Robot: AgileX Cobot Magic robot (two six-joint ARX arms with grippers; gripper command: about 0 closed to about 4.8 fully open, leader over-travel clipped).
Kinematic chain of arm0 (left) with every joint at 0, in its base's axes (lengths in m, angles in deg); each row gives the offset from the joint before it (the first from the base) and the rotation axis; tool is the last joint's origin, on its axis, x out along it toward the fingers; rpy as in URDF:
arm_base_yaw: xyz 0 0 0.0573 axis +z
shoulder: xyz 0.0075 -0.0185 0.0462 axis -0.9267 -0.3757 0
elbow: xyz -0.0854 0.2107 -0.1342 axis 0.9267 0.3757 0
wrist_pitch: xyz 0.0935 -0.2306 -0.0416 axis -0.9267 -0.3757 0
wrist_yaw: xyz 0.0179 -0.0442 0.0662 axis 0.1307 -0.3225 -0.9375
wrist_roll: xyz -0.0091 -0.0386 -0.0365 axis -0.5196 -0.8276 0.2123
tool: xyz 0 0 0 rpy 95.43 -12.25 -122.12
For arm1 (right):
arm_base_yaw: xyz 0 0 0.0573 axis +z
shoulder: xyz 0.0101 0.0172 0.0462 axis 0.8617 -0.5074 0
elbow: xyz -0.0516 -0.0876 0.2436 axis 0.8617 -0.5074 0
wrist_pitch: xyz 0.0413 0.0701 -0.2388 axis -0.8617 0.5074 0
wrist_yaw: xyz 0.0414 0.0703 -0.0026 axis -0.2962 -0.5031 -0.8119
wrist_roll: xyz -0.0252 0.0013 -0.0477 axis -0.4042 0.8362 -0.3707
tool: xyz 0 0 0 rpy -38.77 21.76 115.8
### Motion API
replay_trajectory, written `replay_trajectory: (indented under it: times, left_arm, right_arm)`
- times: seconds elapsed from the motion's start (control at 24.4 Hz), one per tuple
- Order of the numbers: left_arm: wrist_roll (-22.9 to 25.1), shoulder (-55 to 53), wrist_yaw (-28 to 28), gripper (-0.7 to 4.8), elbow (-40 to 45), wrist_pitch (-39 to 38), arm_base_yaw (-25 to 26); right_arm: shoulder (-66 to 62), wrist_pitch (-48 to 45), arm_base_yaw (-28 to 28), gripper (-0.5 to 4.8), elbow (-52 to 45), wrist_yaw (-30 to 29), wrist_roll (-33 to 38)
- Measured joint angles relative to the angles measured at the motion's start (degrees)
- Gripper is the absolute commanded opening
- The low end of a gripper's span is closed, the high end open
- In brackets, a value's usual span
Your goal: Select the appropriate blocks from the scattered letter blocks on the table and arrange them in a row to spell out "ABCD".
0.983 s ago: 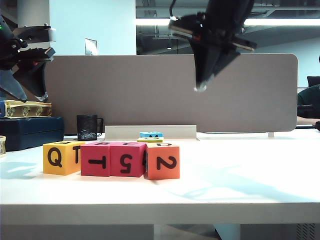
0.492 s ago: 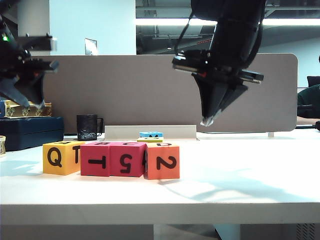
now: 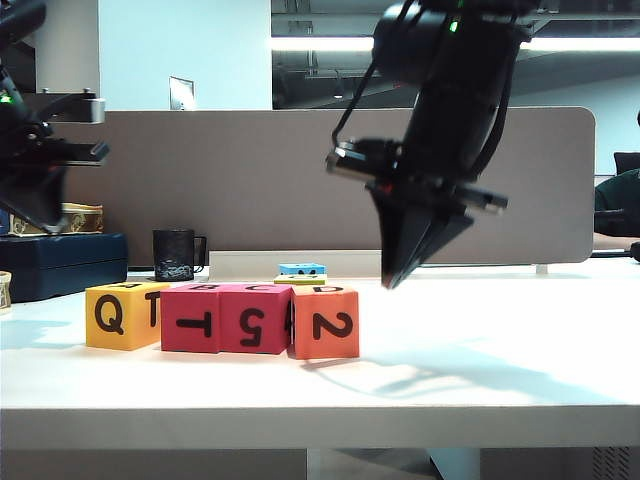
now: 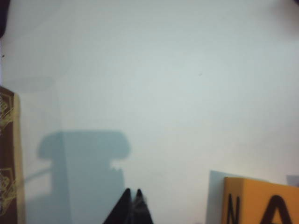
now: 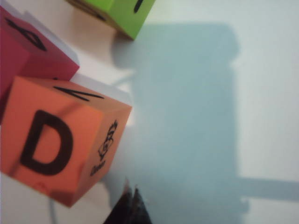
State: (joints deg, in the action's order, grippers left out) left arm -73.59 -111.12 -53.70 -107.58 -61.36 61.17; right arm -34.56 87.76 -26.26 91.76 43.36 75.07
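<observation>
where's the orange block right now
In the exterior view the orange block ends the row on the right, touching the pink-red 5 block, on the table.

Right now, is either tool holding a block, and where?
Nothing held. Left tool and right tool are both shut on air above the table.

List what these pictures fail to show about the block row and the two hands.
- Top letters of the four-block row: exterior view sees them at a steep slant, hard to read.
- Yellow block: cut off by the left wrist view's edge.
- Left hand: partly cut by the exterior view's edge; shut, holding nothing.
- Green block: cut by the right wrist view's edge, character unreadable.
- Right hand: shut, empty, above the table.
</observation>
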Motion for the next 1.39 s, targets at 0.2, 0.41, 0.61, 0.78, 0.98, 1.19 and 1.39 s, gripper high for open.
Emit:
replay_trajectory:
  times: [0.2, 0.41, 0.61, 0.78, 0.98, 1.19, 1.39]
  left_arm:
    - [-0.13, -0.04, 2.91, -0.06, 0.0, 0.0, 2.84]
    - [-0.11, -1.75, 4.76, -0.06, -0.02, 0.22, 3.43]
    - [-0.15, -4.48, 7.63, -0.06, 0.0, -0.07, 3.45]
    - [-0.15, -4.72, 7.96, -0.06, 0.02, -0.22, 3.45]
    - [-0.15, -4.7, 7.98, -0.06, 0.0, -0.24, 3.45]
    - [-0.15, -4.76, 7.96, -0.06, 0.0, -0.15, 3.48]
    - [-0.15, -8.76, 8.92, -0.06, 0.0, -0.07, 3.48]
  right_arm:
    - [-3.15, -0.2, 0.04, -0.04, -0.15, -0.46, 0.2]
    - [-3.83, -1.29, 0.33, -0.04, -0.2, -2.23, 0.24]
    - [-3.83, -3.45, 1.42, -0.04, -0.15, -3.13, 0.74]
    - [-4.02, -4.81, 2.16, -0.04, -0.15, -3.17, 1.46]
    - [-4.5, -5.11, 2.47, -0.04, -0.15, -2.82, 1.51]
    - [-4.5, -5.11, 2.47, -0.04, -0.15, -2.69, 1.53]
    - [-4.5, -5.16, 2.47, -0.04, -0.15, -2.64, 1.55]
